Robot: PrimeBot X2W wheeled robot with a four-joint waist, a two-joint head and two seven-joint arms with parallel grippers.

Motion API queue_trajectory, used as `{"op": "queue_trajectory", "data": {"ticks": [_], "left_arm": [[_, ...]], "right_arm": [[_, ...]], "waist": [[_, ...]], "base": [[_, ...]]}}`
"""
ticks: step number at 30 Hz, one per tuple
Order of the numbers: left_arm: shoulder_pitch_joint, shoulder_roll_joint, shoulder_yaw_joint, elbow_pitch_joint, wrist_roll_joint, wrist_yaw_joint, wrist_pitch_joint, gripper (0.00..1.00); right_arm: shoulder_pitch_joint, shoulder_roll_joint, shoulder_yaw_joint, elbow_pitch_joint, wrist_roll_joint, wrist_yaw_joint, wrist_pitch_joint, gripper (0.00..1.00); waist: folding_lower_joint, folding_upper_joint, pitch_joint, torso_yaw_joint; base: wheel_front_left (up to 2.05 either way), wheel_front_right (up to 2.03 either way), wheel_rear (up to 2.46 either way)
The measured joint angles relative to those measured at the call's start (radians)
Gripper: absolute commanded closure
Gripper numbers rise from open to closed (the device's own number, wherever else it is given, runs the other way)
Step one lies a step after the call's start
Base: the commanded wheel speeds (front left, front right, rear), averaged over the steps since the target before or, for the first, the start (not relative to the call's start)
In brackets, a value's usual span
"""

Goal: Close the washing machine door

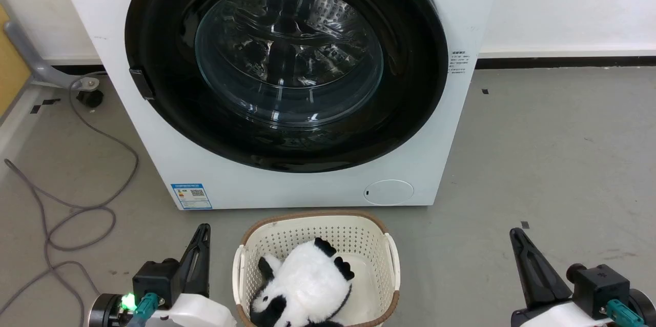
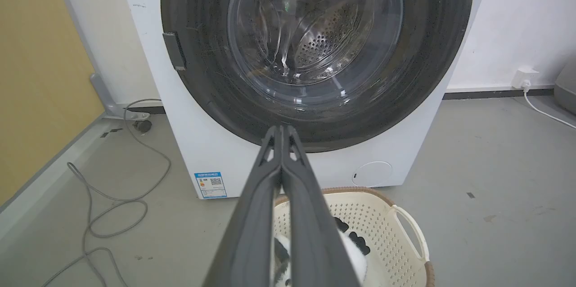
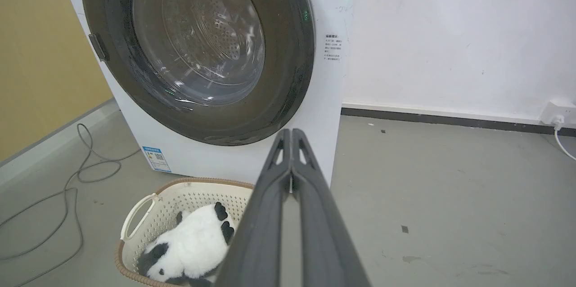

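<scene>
The door (image 1: 287, 60) lies flat against the front of the washer (image 1: 287, 191). Its black ring sits flush all round, with no gap that we can see, and the drum's holes show through the glass bowl. A small dark block (image 1: 141, 83) sits on the ring's left edge; we cannot tell whether it is hinge or handle. Below the door are the blue label (image 1: 191, 196) and the round flap (image 1: 388, 192).

Just in front of the washer a cream basket (image 1: 315, 216) stands on the grey floor (image 1: 538, 163) with a toy panda (image 1: 307, 281) inside. A grey cable (image 1: 77, 209) loops on the floor to the left.

Our left gripper (image 1: 203, 234) and right gripper (image 1: 516, 240) hang low on either side of the basket, well apart from the door. Both have their jaws pressed together on nothing.

We judge the closing step done, though the pictures do not show whether the latch has caught. If it has not, the next move calls for a firm, flat push with closed jaws on the black ring opposite the hinge, clear of the glass and the basket.
</scene>
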Motion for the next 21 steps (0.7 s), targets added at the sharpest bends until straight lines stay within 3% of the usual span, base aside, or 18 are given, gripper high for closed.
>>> {"op": "queue_trajectory", "data": {"ticks": [21], "left_arm": [[0.000, -0.007, 0.002, -0.037, 0.015, 0.013, 0.039, 1.00]], "right_arm": [[-0.022, 0.000, 0.002, 0.008, -0.018, 0.000, 0.023, 1.00]], "waist": [[0.0000, 0.0000, 0.004, 0.003]], "base": [[0.00, 0.00, 0.00]]}}
